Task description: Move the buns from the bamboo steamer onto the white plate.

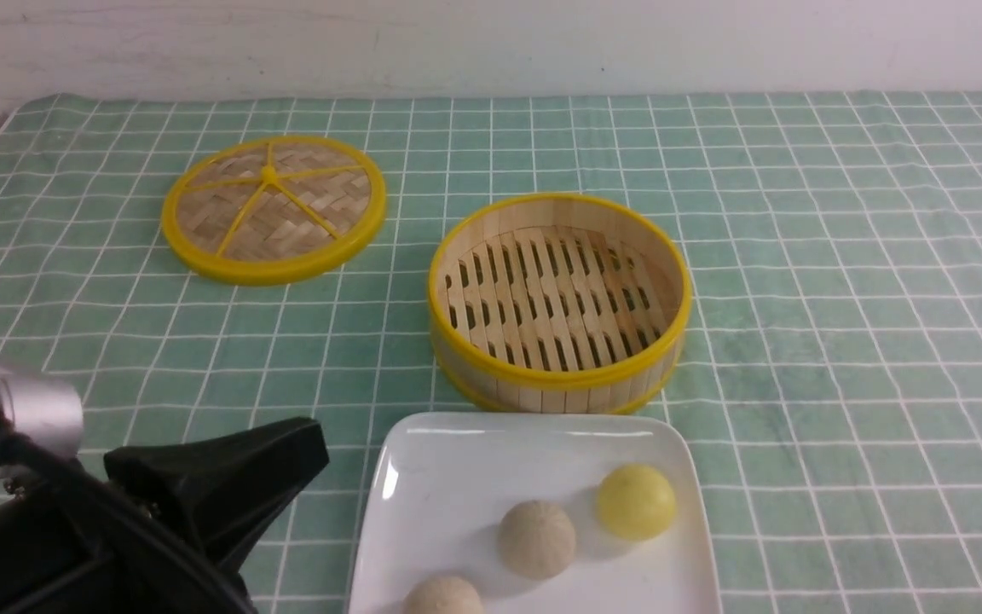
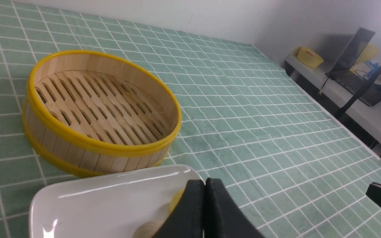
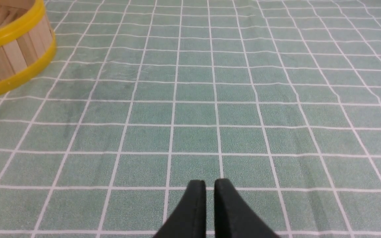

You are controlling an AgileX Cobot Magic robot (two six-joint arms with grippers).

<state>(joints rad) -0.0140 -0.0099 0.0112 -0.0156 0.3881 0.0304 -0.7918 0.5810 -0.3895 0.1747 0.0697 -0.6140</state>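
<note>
Buns sit on the white plate; bamboo steamer stands empty

Green checked tablecloth point(image 1: 840, 298) with white grid lines fills nearly the whole front view, running up to a pale wall along the top of the frame. No brand, label or writing can be read on anything.

Next in size, the white plate point(image 1: 457, 477) lies at the lower centre of the front view, cut off by the bottom edge. Just above it in the frame, near but not clearly touching, stands the bamboo steamer point(image 1: 559, 294), its slotted floor bare. The woven lid point(image 1: 274, 209) with yellow spokes lies flat in the upper left, well apart from the steamer.

The left arm point(image 1: 116, 520) fills the lower left corner of the front view, beside the plate.

All three buns rest on the plate: the yellow bun point(image 1: 636, 501) toward its right side, a pale bun point(image 1: 537, 539) just left of and below it, and a second pale bun point(image 1: 443, 595) at the bottom edge, partly cut off.

In the left wrist view the left gripper point(image 2: 205, 185) has its fingertips pressed together, holding nothing, over the plate's corner. In the right wrist view the right gripper point(image 3: 210, 186) shows a narrow slit between its fingertips, nothing in it, above bare cloth.
</note>
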